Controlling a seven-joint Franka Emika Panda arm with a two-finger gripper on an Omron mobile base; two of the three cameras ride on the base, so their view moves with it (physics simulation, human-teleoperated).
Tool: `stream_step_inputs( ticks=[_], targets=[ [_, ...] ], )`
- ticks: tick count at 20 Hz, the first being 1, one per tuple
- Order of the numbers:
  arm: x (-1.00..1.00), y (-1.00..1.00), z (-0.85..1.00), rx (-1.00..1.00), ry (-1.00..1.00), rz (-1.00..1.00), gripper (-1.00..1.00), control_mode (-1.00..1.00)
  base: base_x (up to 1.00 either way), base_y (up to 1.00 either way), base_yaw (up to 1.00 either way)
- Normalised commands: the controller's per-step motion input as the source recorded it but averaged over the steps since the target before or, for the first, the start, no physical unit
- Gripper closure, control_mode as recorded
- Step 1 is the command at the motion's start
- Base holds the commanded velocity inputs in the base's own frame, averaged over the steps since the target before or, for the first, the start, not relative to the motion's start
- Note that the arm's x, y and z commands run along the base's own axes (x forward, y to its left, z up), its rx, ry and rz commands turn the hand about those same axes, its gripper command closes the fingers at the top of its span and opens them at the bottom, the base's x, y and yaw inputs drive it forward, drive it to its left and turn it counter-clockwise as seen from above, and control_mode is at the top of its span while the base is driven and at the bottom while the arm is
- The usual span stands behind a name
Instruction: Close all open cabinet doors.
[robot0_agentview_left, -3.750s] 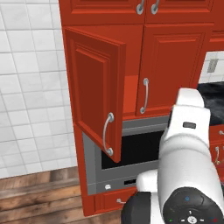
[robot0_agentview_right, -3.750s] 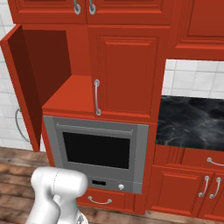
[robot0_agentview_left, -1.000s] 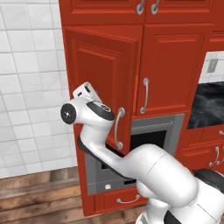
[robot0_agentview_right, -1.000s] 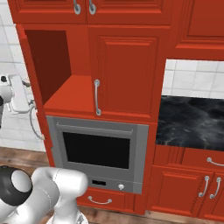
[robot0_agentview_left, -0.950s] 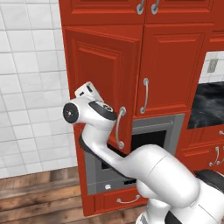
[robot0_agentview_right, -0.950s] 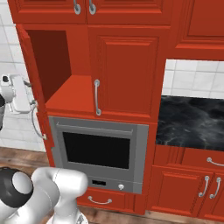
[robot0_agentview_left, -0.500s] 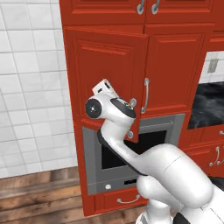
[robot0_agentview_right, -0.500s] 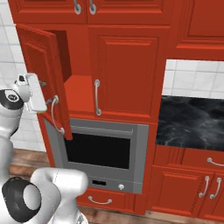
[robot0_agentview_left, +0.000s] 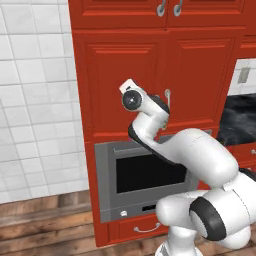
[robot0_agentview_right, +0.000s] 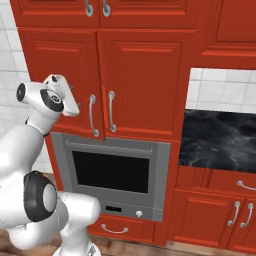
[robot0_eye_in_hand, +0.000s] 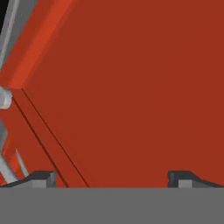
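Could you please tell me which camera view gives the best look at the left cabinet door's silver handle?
The right base view: the left cabinet door's handle shows whole, beside the gripper. In the left base view the arm hides it. The hand view shows a sliver.

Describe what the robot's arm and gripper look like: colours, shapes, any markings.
The arm is glossy white, built of rounded, bulbous segments with dark grey bands at the joints. A round dark cap marks the wrist end. The gripper has two small dark grey finger tips. No cables or lettering are visible.

Glossy red cabinet doors (robot0_agentview_right: 140, 80), grey oven (robot0_agentview_right: 112, 172), white tiled wall (robot0_agentview_left: 35, 100)
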Motion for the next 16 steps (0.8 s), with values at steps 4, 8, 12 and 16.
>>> stream_step_inputs(
  ticks=[4, 8, 12, 16],
  targets=[
    [1.0, -0.43, -0.25, 0.08, 0.17, 0.17, -1.0, -1.0, 0.0, 0.0, 0.0],
    [1.0, -0.39, -0.26, 0.07, 0.15, 0.16, -1.0, -1.0, 0.0, 0.0, 0.0],
    [0.95, -0.4, -0.35, 0.04, 0.1, 0.15, -1.0, -1.0, 0.0, 0.0, 0.0],
    [0.46, -0.45, -0.37, 0.02, 0.09, 0.12, -1.0, -1.0, 0.0, 0.0, 0.0]
  ],
)
